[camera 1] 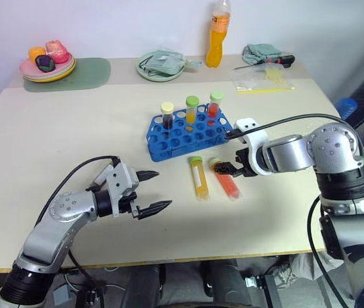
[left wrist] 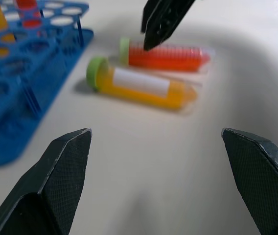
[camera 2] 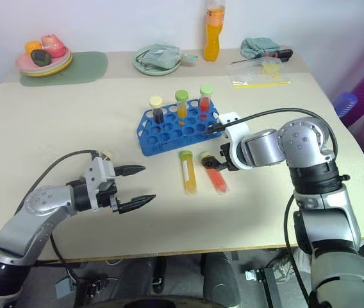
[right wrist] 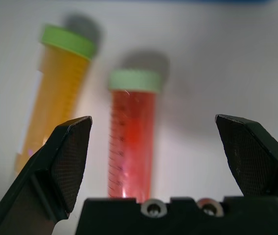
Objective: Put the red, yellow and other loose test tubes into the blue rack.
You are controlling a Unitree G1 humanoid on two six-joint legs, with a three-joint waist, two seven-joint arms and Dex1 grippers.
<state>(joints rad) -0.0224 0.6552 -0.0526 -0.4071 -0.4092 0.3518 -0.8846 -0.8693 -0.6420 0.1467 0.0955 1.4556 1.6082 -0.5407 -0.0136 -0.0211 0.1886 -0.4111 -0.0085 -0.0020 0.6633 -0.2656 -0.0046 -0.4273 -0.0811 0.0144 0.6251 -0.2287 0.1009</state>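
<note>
The blue rack (camera 1: pixel 177 138) stands mid-table with three capped tubes upright in its back row: dark brown (camera 1: pixel 167 117), yellow (camera 1: pixel 191 110) and red (camera 1: pixel 214 105). Just in front of it two loose test tubes lie side by side, a yellow one (camera 1: pixel 200 178) and a red one (camera 1: pixel 228 183), both with green caps. My right gripper (camera 1: pixel 225 169) hangs open directly over the red tube's cap end (right wrist: pixel 131 132), its fingers on either side and above it. My left gripper (camera 1: pixel 155 191) is open and empty, low over the table to the left, pointing at the lying tubes (left wrist: pixel 139 88).
Along the far edge stand an orange drink bottle (camera 1: pixel 217 35), a green plate with a cloth (camera 1: pixel 159 66), stacked plates of toy fruit (camera 1: pixel 47 63) on a green mat, a plastic bag (camera 1: pixel 262 80) and a rag with a screwdriver (camera 1: pixel 265 54).
</note>
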